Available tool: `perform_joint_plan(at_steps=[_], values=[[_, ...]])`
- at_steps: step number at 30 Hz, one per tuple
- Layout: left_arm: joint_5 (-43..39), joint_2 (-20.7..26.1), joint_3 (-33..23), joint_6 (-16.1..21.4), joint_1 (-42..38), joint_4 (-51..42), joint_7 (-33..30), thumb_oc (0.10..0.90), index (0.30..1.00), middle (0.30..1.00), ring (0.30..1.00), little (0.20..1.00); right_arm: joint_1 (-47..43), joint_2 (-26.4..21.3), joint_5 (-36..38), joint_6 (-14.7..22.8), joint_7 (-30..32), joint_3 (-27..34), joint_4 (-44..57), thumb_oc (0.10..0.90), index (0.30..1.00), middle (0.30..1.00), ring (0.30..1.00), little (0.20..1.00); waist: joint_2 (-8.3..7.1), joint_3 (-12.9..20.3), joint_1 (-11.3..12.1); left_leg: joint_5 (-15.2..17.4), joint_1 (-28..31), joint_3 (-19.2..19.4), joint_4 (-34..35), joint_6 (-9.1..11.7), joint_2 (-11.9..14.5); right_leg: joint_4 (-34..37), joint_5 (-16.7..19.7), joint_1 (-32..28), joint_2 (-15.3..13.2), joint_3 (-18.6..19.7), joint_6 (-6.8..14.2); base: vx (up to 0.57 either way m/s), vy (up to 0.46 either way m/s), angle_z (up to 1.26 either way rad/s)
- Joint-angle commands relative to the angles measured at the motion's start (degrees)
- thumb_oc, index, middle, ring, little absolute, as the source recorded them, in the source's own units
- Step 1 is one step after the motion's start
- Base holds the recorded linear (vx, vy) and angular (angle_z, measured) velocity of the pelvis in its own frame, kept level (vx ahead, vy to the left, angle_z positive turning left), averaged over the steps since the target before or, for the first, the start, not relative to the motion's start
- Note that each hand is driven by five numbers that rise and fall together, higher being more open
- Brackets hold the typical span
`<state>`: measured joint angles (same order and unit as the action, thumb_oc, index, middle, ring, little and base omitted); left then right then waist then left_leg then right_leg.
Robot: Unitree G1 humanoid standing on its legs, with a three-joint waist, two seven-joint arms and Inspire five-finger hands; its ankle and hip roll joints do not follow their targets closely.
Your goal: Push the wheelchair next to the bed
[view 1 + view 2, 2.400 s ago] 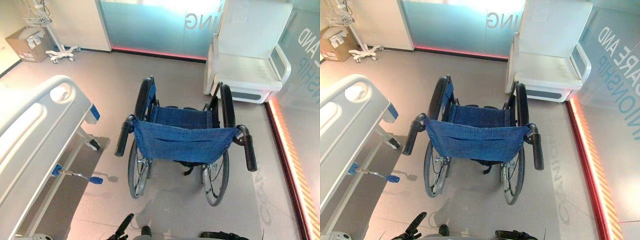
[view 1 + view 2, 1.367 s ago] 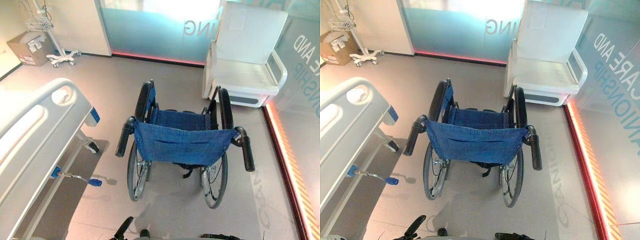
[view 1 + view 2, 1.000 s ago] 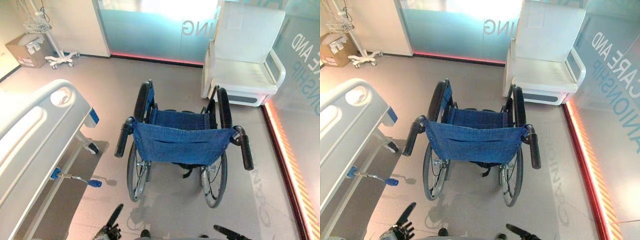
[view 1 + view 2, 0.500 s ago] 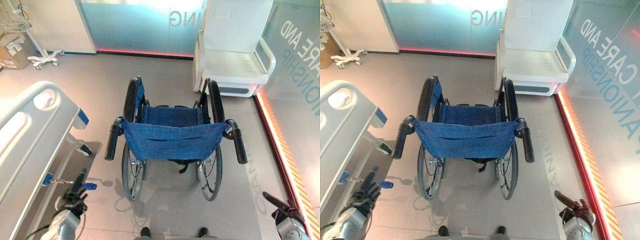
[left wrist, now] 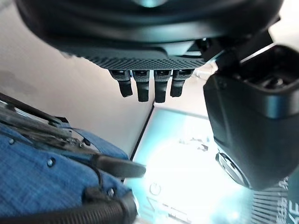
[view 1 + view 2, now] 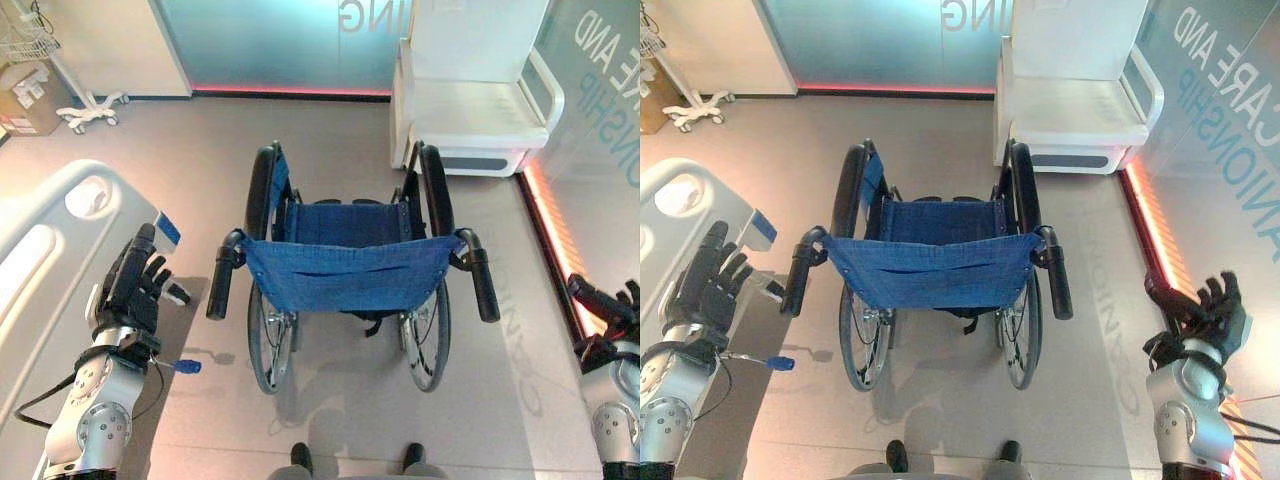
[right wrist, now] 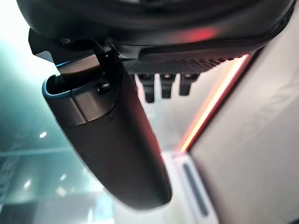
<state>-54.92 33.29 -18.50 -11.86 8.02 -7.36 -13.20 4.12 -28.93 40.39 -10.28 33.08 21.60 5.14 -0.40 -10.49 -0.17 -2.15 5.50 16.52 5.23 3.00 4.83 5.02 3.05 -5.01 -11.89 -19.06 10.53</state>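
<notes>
Both robot hands, left [image 6: 135, 285] and right [image 6: 1205, 310], hover spread, well apart from the centre-frame wheelchair [image 6: 345, 270]; bed [image 6: 50, 230] at left, white chair [image 6: 475, 100] upper right.

A white armchair [image 6: 480, 110] is seen against the frosted glass wall [image 6: 270, 40] at the far side, a red light strip [image 6: 290, 89] running along the wall's base. A cardboard box [image 6: 28, 97] and a wheeled stand [image 6: 85, 100] are noted in the far left corner on the grey floor [image 6: 340, 420].
</notes>
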Motion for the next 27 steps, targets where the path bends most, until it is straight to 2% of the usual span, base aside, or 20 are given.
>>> perform_joint_plan(at_steps=[1, 7, 11, 13, 15, 18, 19, 21, 25, 27], values=[[-2.5, 6.8, -2.6, -1.0, -5.5, -3.9, 8.2, 0.8, 0.9, 0.9, 0.9, 0.9, -5.8, -8.1, -2.3, 4.4, -2.7, 2.0, 6.2, 0.8, 0.9, 0.9, 0.9, 0.9, 2.65, 1.9, 1.3, 1.3, -0.1, -1.1, -0.4, 2.3, 3.1, -3.9, -2.7, 0.8, -0.1, 0.7, -1.0, 0.0, 0.0, 0.0], [-0.3, 10.5, -1.1, -5.8, -4.6, -6.3, 12.1, 0.8, 0.9, 0.9, 0.9, 0.9, -6.2, -10.3, 2.6, 4.3, -6.4, 0.7, 11.5, 0.8, 0.9, 0.9, 0.9, 0.9, 2.85, 1.6, 1.4, 1.0, -0.5, -0.7, -0.6, 2.3, 3.1, -4.1, -2.8, 1.3, 0.0, 0.9, -0.9, 0.0, 0.003, 0.01], [5.5, 15.6, -1.1, -9.9, -3.2, -6.4, 15.6, 0.8, 0.9, 0.9, 0.9, 0.9, -5.6, -12.7, 6.4, 4.2, -9.8, 0.3, 13.3, 0.8, 0.9, 0.9, 0.9, 0.9, 2.71, 1.5, 1.6, 0.7, -0.9, -0.3, -0.7, 2.5, 3.2, -4.1, -2.6, 1.6, 0.0, 0.7, -0.8, 0.0, 0.0, 0.0], [9.6, 18.1, -1.8, -10.9, -2.2, -6.2, 18.0, 0.8, 0.9, 0.9, 0.9, 0.9, -5.1, -13.6, 8.1, 4.2, -10.8, 0.3, 14.0, 0.8, 0.9, 0.9, 0.9, 0.9, 2.69, 1.4, 1.6, 0.6, -1.0, -0.1, -0.7, 2.5, 3.3, -4.1, -2.6, 1.7, 0.1, 0.6, -0.7, 0.0, 0.0, 0.0], [10.3, 20.5, -2.4, -12.0, -1.3, -6.5, 19.9, 0.8, 0.9, 0.9, 0.9, 0.9, -4.6, -14.7, 10.6, 3.8, -10.8, 0.5, 15.1, 0.8, 0.9, 0.9, 0.9, 0.9, 2.62, 1.4, 1.5, 0.5, -1.3, 0.0, -0.7, 2.5, 3.2, -4.1, -2.5, 1.9, 0.1, 0.7, -0.7, 0.0, 0.0, 0.0], [9.5, 22.4, -2.9, -12.2, -0.7, -7.2, 22.7, 0.8, 0.9, 0.9, 0.9, 0.9, -4.3, -15.3, 13.6, 2.8, -11.9, 0.3, 15.9, 0.8, 0.9, 0.9, 0.9, 0.9, 2.59, 1.3, 1.5, 0.5, -1.5, 0.2, -0.8, 2.5, 3.2, -4.0, -2.4, 2.0, 0.2, 0.7, -0.7, 0.0, 0.0, 0.0], [7.6, 23.5, -3.0, -12.2, -0.4, -8.7, 23.3, 0.8, 0.9, 0.9, 0.9, 0.9, -4.1, -15.9, 15.7, 1.1, -13.1, -0.2, 16.9, 0.8, 0.9, 0.9, 0.9, 0.9, 2.61, 1.3, 1.4, 0.4, -1.6, 0.2, -0.8, 2.6, 3.2, -3.9, -2.3, 2.1, 0.2, 0.8, -0.6, 0.0, 0.0, 0.0], [5.1, 24.2, -2.7, -12.2, -0.4, -9.9, 24.0, 0.8, 0.9, 0.9, 0.9, 0.9, -3.7, -16.5, 17.1, -0.2, -14.4, -1.1, 17.9, 0.8, 0.9, 0.9, 0.9, 0.9, 2.61, 1.2, 1.3, 0.4, -1.6, 0.4, -0.8, 2.6, 3.2, -3.9, -2.3, 2.1, 0.2, 0.8, -0.6, 0.0, 0.0, 0.0], [1.7, 25.4, 0.0, -12.2, -1.3, -12.9, 24.7, 0.8, 0.9, 0.9, 0.9, 0.9, -2.8, -18.2, 17.9, -3.1, -16.7, -3.6, 19.4, 0.8, 0.9, 0.9, 0.9, 0.9, 2.37, 1.1, 1.2, 0.2, -1.8, 0.6, -0.8, 2.6, 3.2, -3.9, -2.2, 2.1, 0.2, 0.7, -0.6, 0.0, 0.0, 0.0], [0.5, 25.9, 1.4, -11.6, -1.9, -13.8, 24.9, 0.8, 0.9, 0.9, 0.9, 0.9, -2.8, -19.2, 18.5, -3.4, -17.0, -4.7, 19.8, 0.8, 0.9, 0.9, 0.9, 0.9, 2.29, 1.1, 1.2, 0.2, -1.8, 0.6, -0.8, 2.6, 3.2, -3.8, -2.2, 2.0, 0.3, 0.6, -0.6, 0.0, 0.0, 0.0]])
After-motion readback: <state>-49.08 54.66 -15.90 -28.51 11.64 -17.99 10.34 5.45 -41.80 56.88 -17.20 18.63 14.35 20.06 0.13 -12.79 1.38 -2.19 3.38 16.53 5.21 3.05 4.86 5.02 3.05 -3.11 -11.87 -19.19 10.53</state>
